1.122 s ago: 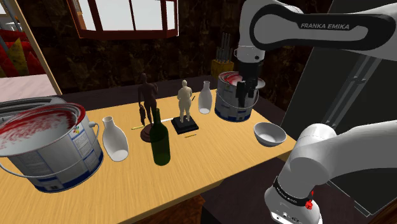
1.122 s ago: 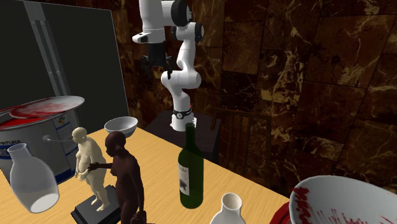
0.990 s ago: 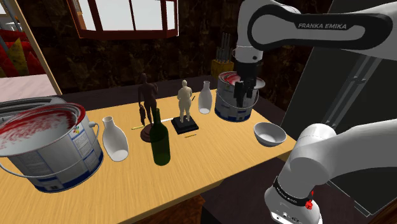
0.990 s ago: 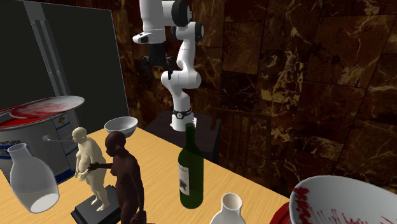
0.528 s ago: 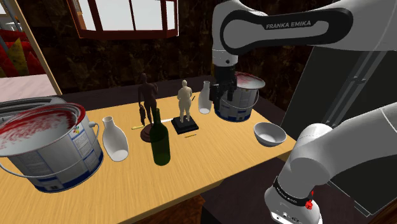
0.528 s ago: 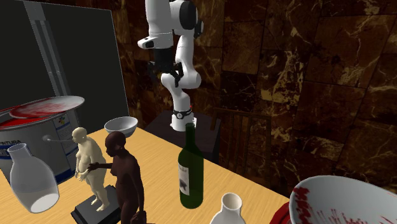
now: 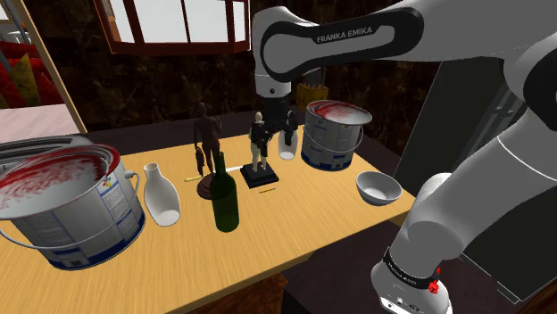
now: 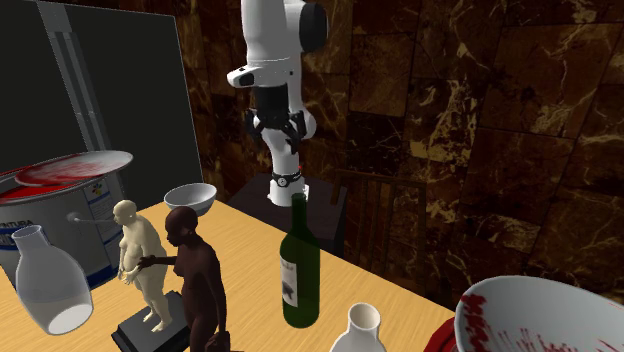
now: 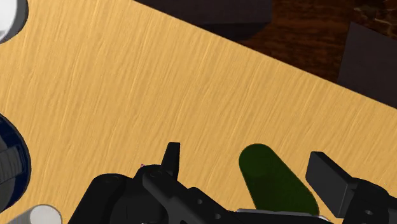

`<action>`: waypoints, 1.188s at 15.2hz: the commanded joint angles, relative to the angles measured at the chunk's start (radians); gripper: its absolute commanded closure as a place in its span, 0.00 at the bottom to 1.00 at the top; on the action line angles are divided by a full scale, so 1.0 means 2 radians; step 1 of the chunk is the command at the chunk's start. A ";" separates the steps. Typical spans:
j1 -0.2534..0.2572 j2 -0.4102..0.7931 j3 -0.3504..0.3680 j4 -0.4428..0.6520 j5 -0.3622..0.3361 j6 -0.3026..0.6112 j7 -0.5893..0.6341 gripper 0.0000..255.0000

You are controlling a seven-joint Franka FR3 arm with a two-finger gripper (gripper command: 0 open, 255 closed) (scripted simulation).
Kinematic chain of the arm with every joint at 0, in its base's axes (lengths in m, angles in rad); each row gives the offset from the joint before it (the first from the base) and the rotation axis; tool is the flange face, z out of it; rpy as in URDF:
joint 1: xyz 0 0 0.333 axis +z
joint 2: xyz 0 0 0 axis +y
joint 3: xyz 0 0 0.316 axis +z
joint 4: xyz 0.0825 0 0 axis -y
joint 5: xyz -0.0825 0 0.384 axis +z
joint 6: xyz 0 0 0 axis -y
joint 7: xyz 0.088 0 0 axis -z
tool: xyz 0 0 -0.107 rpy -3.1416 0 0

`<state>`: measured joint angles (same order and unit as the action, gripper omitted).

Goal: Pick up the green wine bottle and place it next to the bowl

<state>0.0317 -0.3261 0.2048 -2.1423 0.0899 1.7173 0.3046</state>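
Shoulder view: wine bottle (image 7: 224, 198) upright on the table (image 7: 303, 223), well apart from the bowl (image 7: 378, 187), toward this view's left; gripper (image 7: 273, 125) higher, also left of the bowl.
Second exterior view: wine bottle (image 8: 300, 270) right of the bowl (image 8: 190, 197); gripper (image 8: 275, 125) above both.
Wrist view: fingers (image 9: 331, 181) spread, grasping nothing; the wine bottle (image 9: 273, 181) shows between them, unclasped.

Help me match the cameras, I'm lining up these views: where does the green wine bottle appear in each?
Shoulder view: green wine bottle stands left of centre, just in front of the dark figurine.
Second exterior view: lower middle, right of the dark figurine.
Wrist view: seen from above, between the open gripper fingers, untouched.
Shared landmark: the dark figurine, in both exterior views.
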 commanded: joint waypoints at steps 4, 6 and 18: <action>0.002 0.093 0.024 0.078 -0.009 0.019 0.064 0.00; 0.004 0.132 0.032 0.115 -0.016 0.021 0.089 0.00; 0.027 0.282 0.044 0.253 -0.053 0.034 0.176 0.00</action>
<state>0.0864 0.2325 0.2926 -1.6275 -0.0144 1.7708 0.6560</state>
